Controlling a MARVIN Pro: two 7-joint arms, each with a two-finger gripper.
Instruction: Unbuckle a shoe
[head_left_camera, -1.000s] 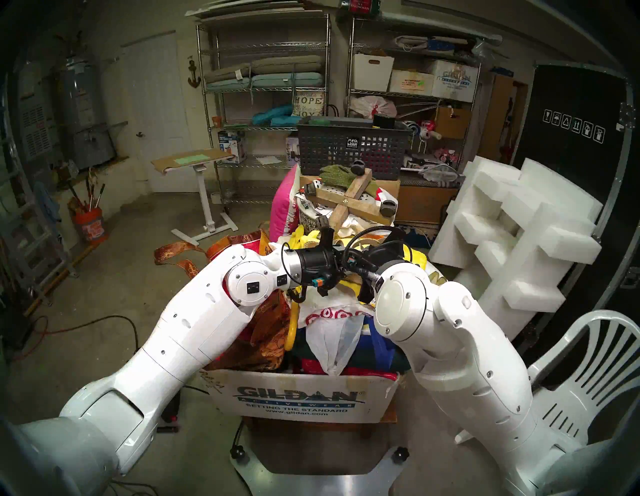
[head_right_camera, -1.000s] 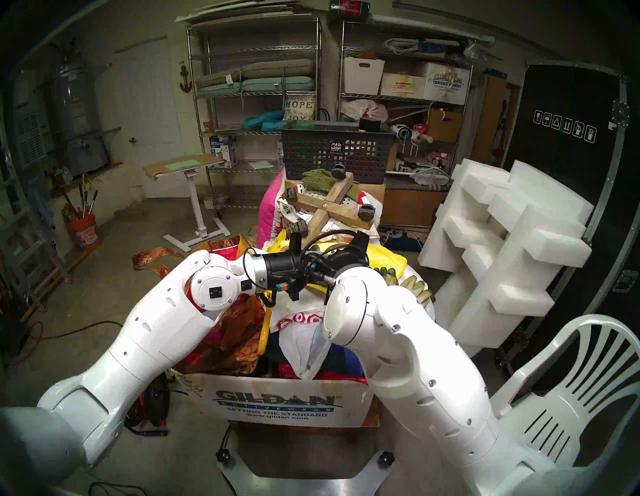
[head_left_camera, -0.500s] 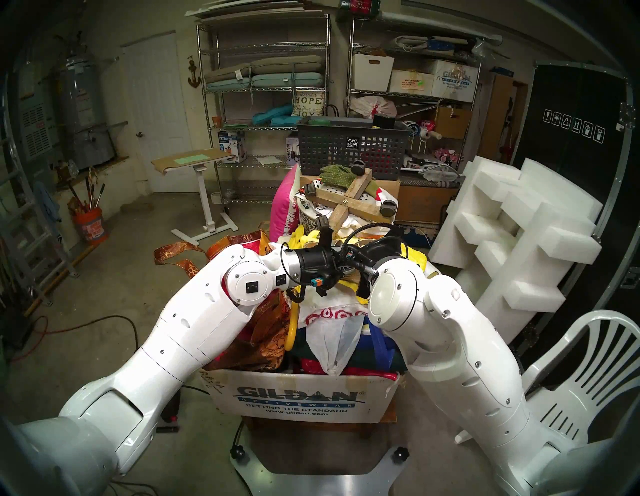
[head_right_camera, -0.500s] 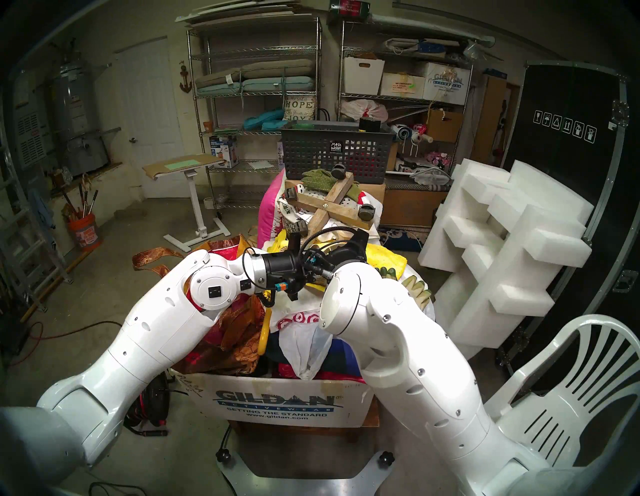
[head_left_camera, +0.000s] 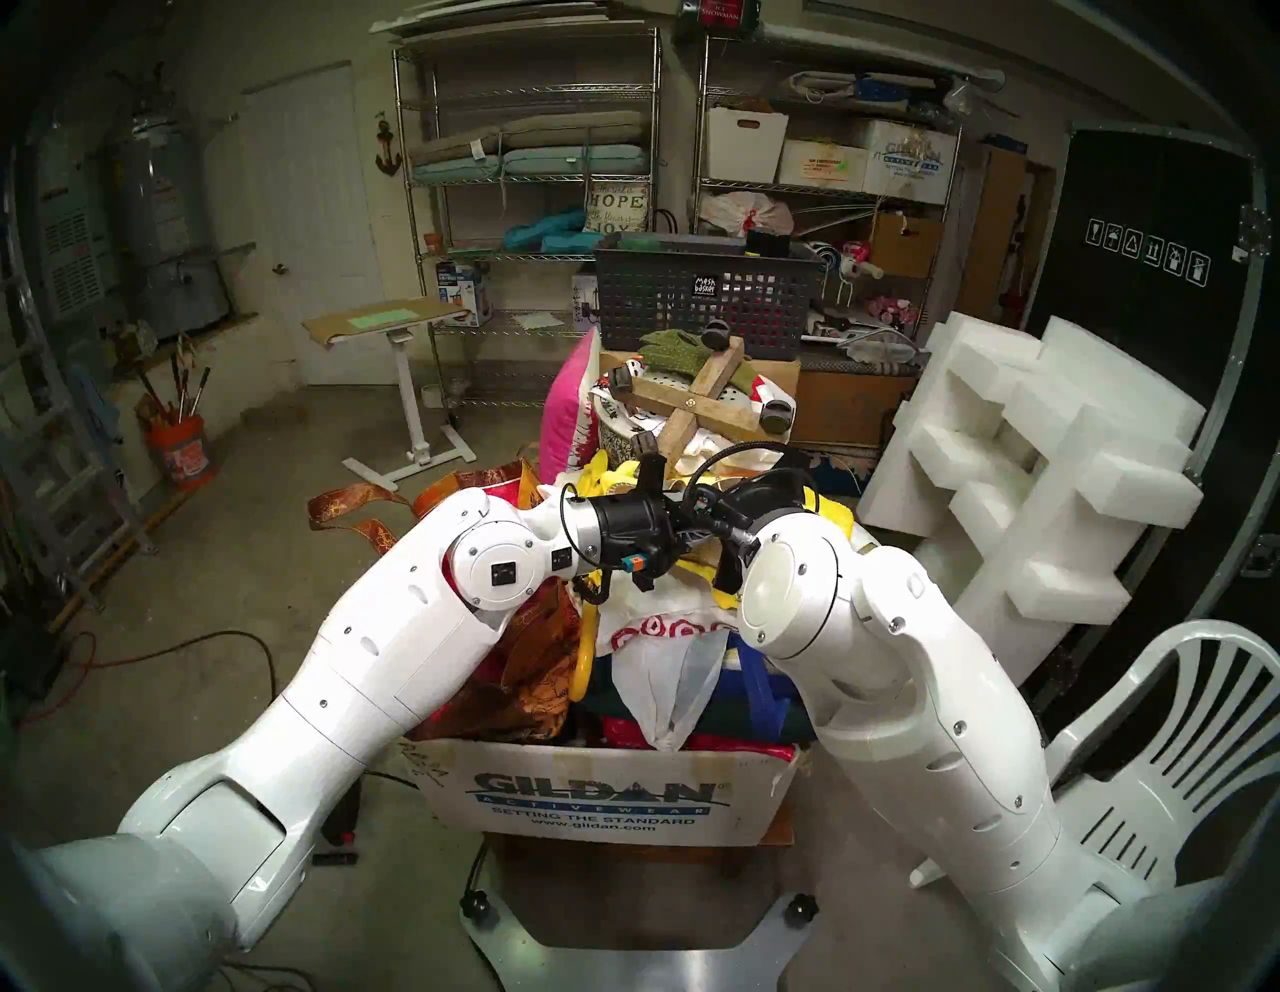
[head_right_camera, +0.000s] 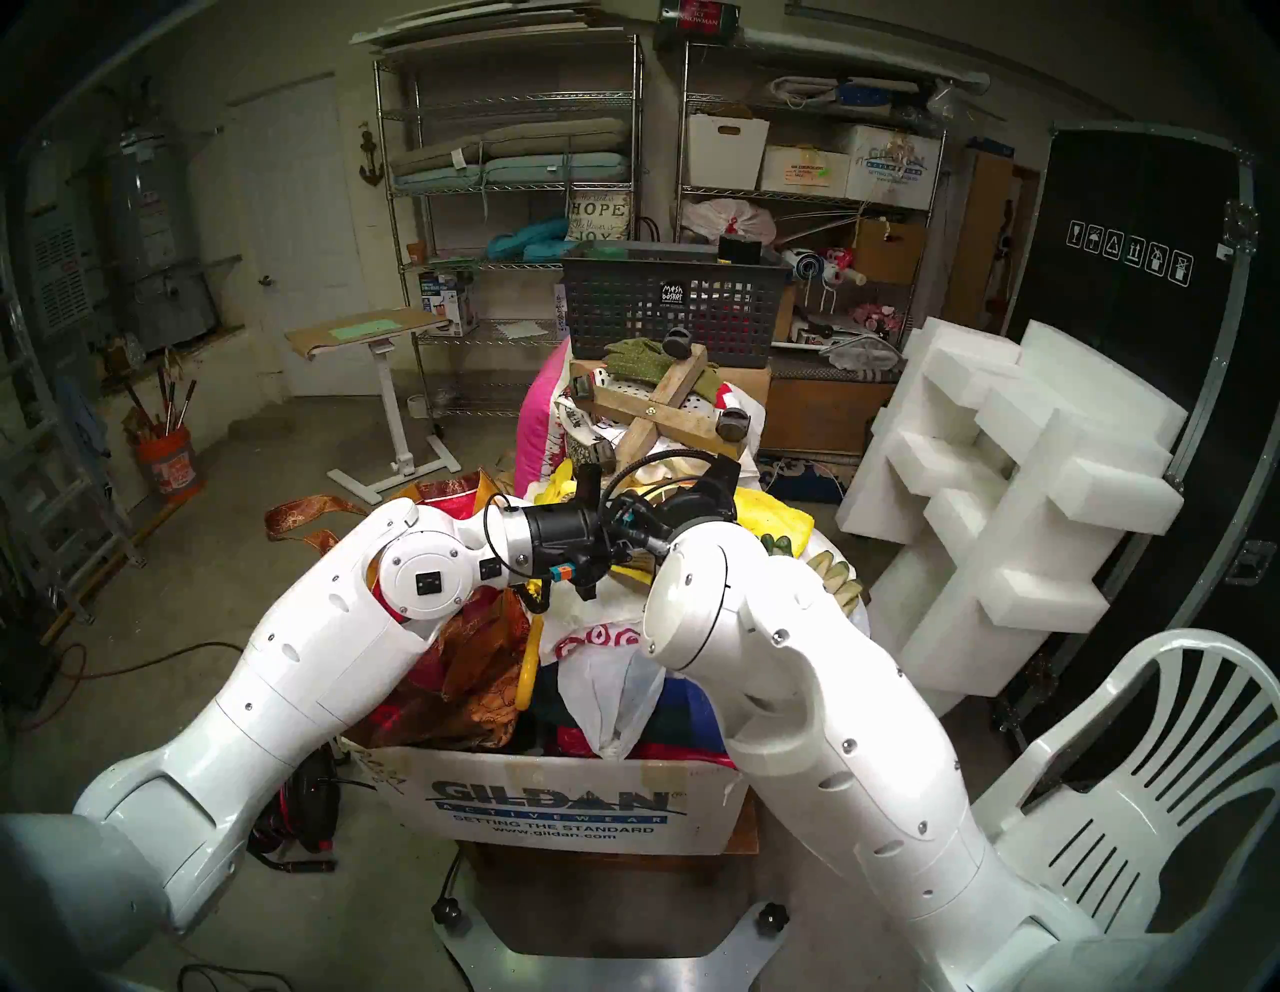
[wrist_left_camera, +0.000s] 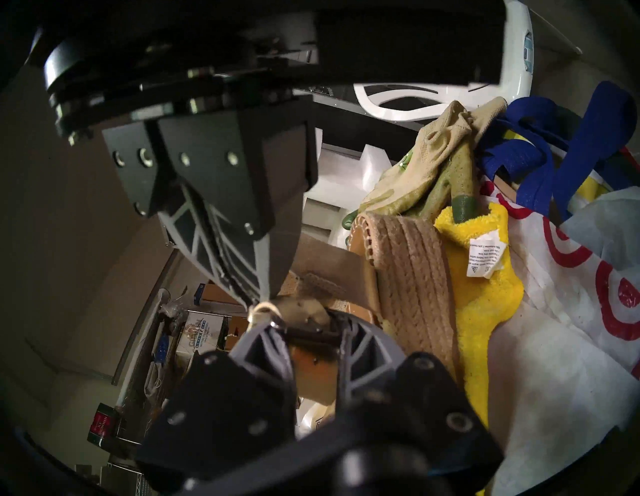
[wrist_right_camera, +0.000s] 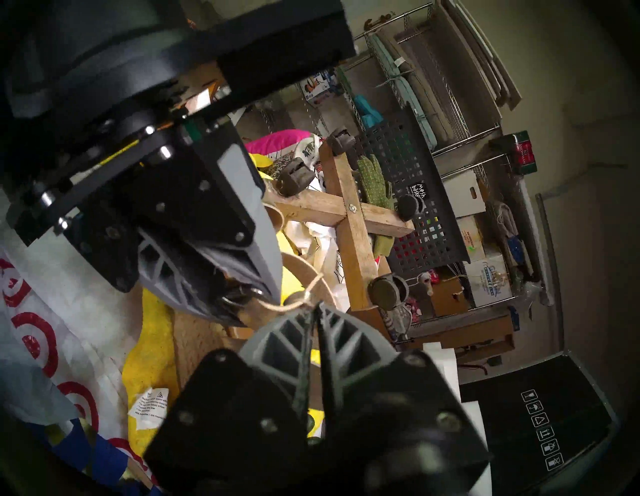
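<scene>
The shoe (wrist_left_camera: 408, 277), a tan sandal with a woven rope sole, lies on its side on a yellow cloth (wrist_left_camera: 485, 277) in the left wrist view. My left gripper (wrist_left_camera: 304, 329) is shut on the strap at its small metal buckle. My right gripper (wrist_left_camera: 258, 304) comes in from the right, shut on the thin strap end right beside the buckle. The right wrist view shows my right gripper (wrist_right_camera: 313, 310) pinching that thin tan strap, with my left gripper (wrist_right_camera: 249, 294) holding the buckle ring just to its left. In the head views both wrists meet over the pile and hide the shoe.
Pale work gloves (wrist_left_camera: 433, 180) lie against the shoe's far end. A white bag with red rings (wrist_left_camera: 571, 277) and blue straps fill the cardboard box (head_left_camera: 596, 796) below. A wooden cross with castors (head_left_camera: 699, 409) lies behind, with foam blocks (head_left_camera: 1039, 471) and a white chair (head_left_camera: 1143, 748) to the right.
My right arm has shifted a little to the left, bringing its wrist closer to the left one. The left arm stays put and its fingers have closed slightly.
</scene>
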